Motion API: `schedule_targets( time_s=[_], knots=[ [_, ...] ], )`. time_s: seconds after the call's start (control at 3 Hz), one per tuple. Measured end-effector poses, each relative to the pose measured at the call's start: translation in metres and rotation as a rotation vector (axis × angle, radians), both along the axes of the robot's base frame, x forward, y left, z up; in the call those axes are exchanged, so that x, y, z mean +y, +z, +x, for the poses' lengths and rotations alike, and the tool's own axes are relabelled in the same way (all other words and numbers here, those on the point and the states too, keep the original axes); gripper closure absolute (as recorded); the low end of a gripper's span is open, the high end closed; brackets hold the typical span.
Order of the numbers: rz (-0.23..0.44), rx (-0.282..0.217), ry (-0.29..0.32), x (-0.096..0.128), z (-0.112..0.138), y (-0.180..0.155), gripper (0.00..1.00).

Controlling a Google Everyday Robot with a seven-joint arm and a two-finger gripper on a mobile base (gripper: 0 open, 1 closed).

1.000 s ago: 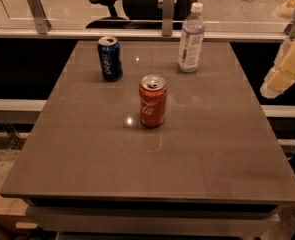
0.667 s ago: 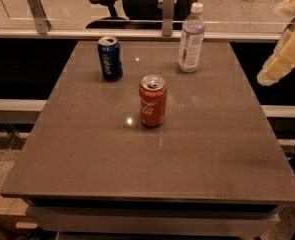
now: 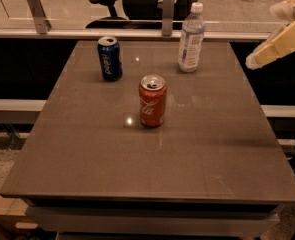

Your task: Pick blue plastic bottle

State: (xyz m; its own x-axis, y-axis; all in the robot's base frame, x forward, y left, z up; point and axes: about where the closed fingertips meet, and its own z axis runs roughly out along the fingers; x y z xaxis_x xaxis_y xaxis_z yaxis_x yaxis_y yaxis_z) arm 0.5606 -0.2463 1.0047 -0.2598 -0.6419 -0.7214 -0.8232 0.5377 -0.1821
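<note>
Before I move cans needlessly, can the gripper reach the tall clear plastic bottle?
Probably yes: the gripper hangs right of the brown table, nothing between it and the tall clear plastic bottle.

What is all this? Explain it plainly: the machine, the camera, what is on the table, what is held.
One camera looks down across a brown table from its near edge; its mounting is unknown. The machine is a mobile robot with one arm. Only its cream-coloured gripper shows, in the air at the right, apart from everything. On the table stand a blue Pepsi can back left, a red Coca-Cola can in the middle, and the clear plastic bottle back right. The gripper holds none of them.
</note>
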Motion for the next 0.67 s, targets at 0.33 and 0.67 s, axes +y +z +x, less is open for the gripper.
schedule_targets(
  time_s=[0.33,0.67],
  knots=[
    [0.123,-0.063,-0.019,0.005,0.021,-0.009,0.0],
    [0.171,-0.102,-0.056,0.013,0.04,-0.027,0.0]
  ],
)
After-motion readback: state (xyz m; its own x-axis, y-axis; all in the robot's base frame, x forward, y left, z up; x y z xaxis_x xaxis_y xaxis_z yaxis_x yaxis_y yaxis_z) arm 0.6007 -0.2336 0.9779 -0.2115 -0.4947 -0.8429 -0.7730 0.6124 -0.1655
